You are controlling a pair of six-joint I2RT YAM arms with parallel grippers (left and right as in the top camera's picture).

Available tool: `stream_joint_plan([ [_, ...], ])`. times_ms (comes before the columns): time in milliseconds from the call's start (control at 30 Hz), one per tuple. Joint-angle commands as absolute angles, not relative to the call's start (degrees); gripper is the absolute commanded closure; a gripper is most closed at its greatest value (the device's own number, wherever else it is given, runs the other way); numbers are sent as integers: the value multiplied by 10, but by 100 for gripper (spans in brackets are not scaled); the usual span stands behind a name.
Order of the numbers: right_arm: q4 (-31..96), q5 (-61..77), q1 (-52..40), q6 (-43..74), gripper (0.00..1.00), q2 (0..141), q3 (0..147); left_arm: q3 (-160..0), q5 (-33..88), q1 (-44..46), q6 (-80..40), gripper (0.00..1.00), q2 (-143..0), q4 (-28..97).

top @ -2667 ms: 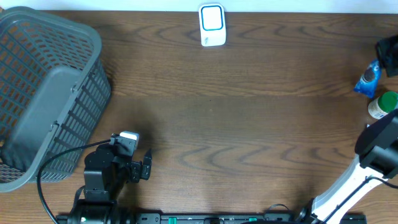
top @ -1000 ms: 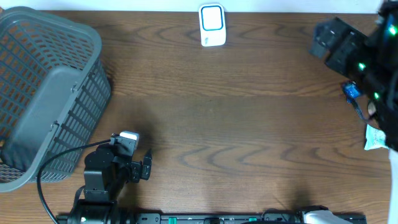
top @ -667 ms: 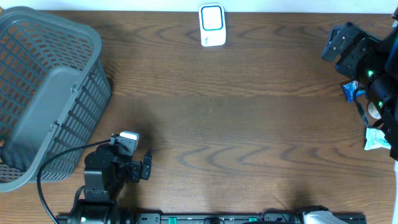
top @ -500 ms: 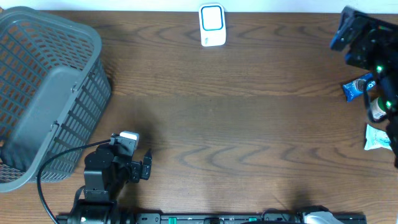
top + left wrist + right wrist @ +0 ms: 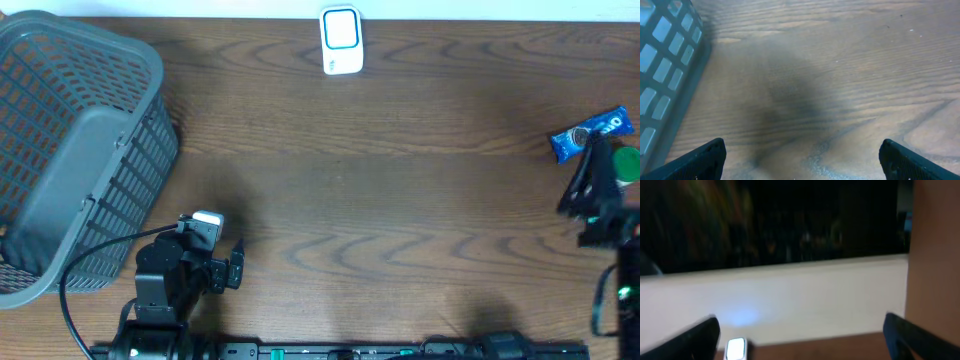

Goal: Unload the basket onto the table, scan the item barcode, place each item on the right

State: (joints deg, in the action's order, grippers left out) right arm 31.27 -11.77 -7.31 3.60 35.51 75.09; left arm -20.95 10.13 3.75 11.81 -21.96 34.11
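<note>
Basket point(image 5: 140, 170) cut off left; green cap point(image 5: 628, 162) half hidden.

The table point(image 5: 400, 200) lies open across its middle, from the basket point(image 5: 70, 150) on the left to the blue packet point(image 5: 590, 135) and bottle point(image 5: 628, 162) at right; the scanner point(image 5: 341, 40) stands at the far edge

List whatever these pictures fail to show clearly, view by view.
- Overhead: blue snack packet, barcode too small to see.
- Overhead: green-capped item, cut by the right edge and partly covered by the right arm.
- Right wrist: whole view blurred; small white device cut by the bottom edge.
- Left wrist: grey plastic basket, only a corner in frame.
</note>
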Motion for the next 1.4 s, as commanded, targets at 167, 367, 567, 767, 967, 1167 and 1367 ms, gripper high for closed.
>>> stream_joint_plan([
  [167, 150, -112, -76, 25, 1, 154, 431, -207, 98, 36, 113, 2, -216, 341],
  [367, -71, -113, -76, 25, 1, 57, 204, -207, 98, 36, 113, 2, -216, 341],
  [567, -129, -124, -71, 27, 1, 3, 105, -207, 98, 36, 113, 2, -216, 341],
  [767, -135, -129, -46, 27, 1, 3, 46, -207, 98, 36, 113, 2, -216, 341],
  [967, -110, -80, 25, 50, 1, 3, 3, -207, 98, 36, 113, 2, -216, 341],
  [1167, -34, -70, 58, 55, 1, 3, 3, -207, 98, 36, 113, 2, -216, 341],
  [1367, 38, -65, 58, 53, 1, 3, 3, -207, 98, 36, 113, 2, -216, 341],
])
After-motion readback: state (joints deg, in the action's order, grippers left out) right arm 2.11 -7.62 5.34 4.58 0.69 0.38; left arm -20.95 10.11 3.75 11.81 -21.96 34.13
